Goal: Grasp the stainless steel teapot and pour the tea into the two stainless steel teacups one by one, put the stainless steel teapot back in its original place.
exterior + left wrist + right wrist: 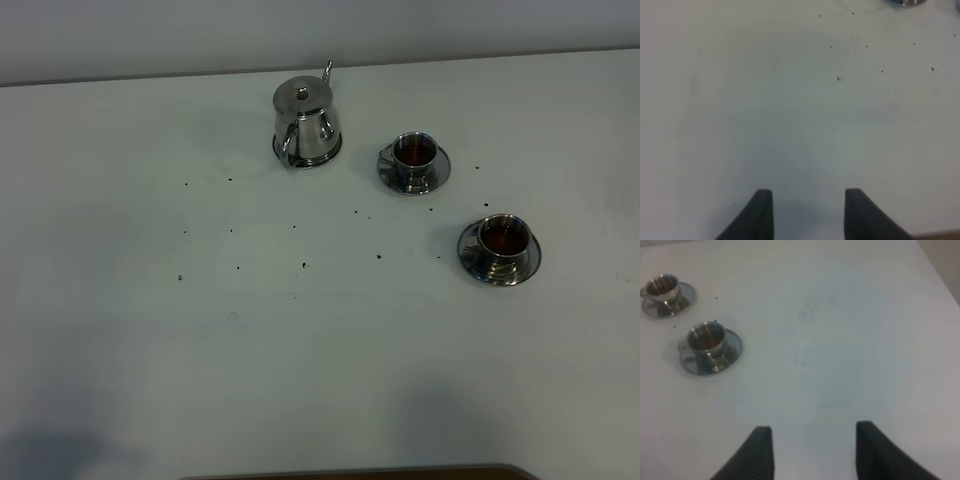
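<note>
The stainless steel teapot stands upright at the back of the white table, lid shut, spout toward the back. Two stainless steel teacups on saucers stand to its right: one close to the pot, one nearer the front right. Both hold dark tea. In the right wrist view the nearer cup and the farther cup show. My left gripper is open and empty over bare table. My right gripper is open and empty. Neither gripper shows in the exterior high view.
Small dark specks are scattered on the white table in front of the pot. The table's right edge shows in the right wrist view. A sliver of the pot's base shows at the edge of the left wrist view.
</note>
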Robot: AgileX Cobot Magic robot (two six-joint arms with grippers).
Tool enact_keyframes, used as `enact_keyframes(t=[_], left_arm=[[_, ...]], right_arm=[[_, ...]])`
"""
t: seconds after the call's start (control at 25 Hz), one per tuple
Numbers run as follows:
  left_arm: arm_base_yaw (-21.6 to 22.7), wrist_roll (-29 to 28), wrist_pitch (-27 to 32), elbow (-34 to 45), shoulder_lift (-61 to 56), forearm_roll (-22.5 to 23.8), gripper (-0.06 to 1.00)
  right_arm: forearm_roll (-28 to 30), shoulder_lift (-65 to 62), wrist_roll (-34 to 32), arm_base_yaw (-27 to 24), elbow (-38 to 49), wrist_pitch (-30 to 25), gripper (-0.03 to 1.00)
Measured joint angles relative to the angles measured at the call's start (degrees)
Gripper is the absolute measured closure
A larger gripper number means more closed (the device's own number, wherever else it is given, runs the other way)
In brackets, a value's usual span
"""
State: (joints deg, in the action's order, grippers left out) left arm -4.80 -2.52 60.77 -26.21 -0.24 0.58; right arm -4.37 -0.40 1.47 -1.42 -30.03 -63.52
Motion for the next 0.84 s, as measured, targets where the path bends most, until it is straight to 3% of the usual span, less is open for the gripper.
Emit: enact_keyframes(t=[0.84], left_arm=[[0.0,0.0,0.0,0.0,0.0,0.0,0.54]], right_arm=[[0.0,0.0,0.0,0.0,0.0,0.0,0.58]])
